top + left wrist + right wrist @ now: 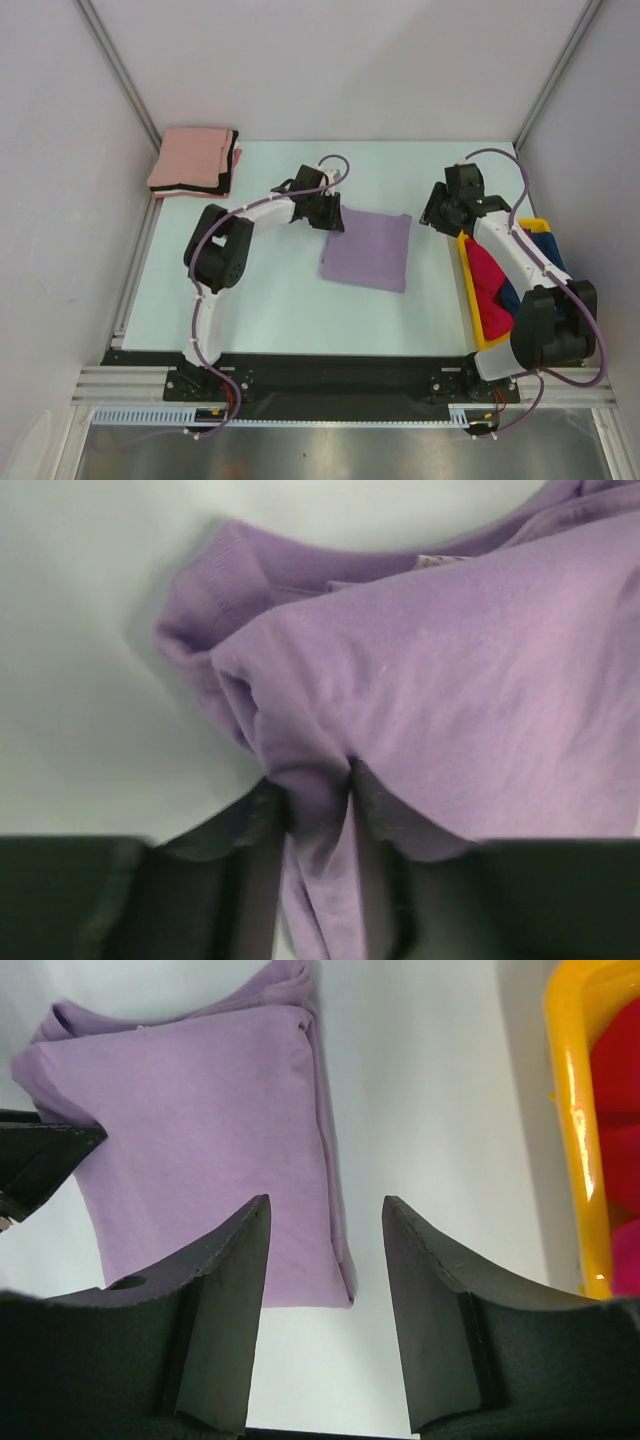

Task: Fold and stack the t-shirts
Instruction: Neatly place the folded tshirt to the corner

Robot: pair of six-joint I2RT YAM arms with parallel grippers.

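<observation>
Pale mint bench (270,300), flat, matte, walls on L, R and back. 3 items directly on it:
- lavender t-shirt (367,250), folded to a rough square, approx centre, slightly R of mid. Lies flat except far-L corner, which is bunched up.
- folded stack (193,160) at far-L corner. Salmon pink on top, black layer showing under it at the R edge.
- yellow bin (470,295) along R edge, nearer half.

Shirt well apart from stack and bin, bare bench between. L arm base (200,382) and R arm base (490,385) bolted on dark strip at near edge.
</observation>
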